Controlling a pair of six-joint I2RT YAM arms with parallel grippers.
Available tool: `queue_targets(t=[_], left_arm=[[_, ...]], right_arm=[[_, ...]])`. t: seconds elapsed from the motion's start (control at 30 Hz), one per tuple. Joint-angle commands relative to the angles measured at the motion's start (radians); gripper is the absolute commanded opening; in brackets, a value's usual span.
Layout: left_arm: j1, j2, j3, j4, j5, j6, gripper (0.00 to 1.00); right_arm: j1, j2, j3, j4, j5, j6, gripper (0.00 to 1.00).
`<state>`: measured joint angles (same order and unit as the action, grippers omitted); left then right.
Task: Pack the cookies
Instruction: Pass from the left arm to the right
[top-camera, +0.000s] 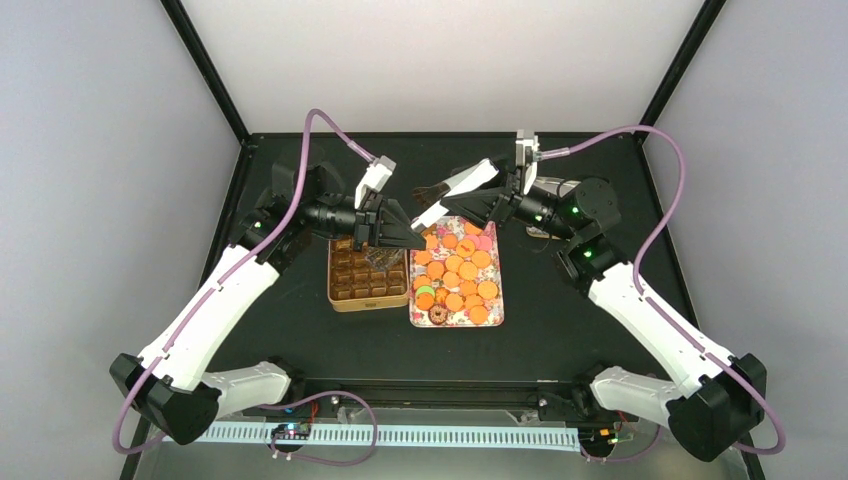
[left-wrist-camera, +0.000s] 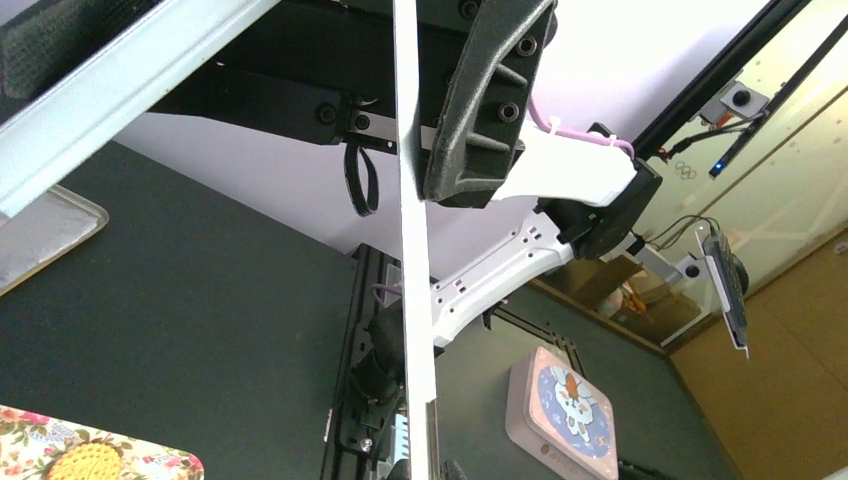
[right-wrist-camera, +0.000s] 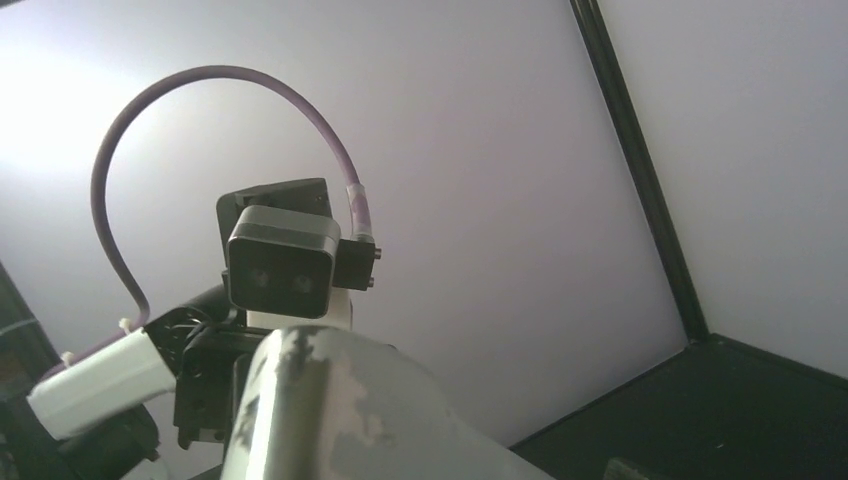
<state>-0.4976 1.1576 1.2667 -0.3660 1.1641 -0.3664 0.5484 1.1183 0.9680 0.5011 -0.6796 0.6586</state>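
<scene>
Both arms extended inward, right gripper (top-camera: 430, 205) holding a tool, left gripper (top-camera: 408, 237) opposite

No text, number or brand mark legible in any view. Square lid (left-wrist-camera: 560, 410) on the surface (left-wrist-camera: 180, 300), left wrist view: cartoon figure print, with a small line of marks beneath it, too blurred to read.

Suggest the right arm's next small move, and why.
Probably lower the tool in the right claw onto one of the cookies at the far end of the floral tray. The claw holds the tool near them, and no orange cookie shows in the square tin beside the tray.
</scene>
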Motion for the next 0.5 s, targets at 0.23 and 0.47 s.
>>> queue_targets(t=[0.23,0.47], left_arm=[[0.012,-0.017,0.013,-0.02,-0.011,0.092,0.02],[0.013,-0.016,0.009,-0.061,-0.039,0.165,0.01]], right_arm=[[0.044,0.05,-0.037,0.072,-0.047,0.107,0.84],[0.108,0.092,-0.035,0.116,-0.041,0.133,0.84]])
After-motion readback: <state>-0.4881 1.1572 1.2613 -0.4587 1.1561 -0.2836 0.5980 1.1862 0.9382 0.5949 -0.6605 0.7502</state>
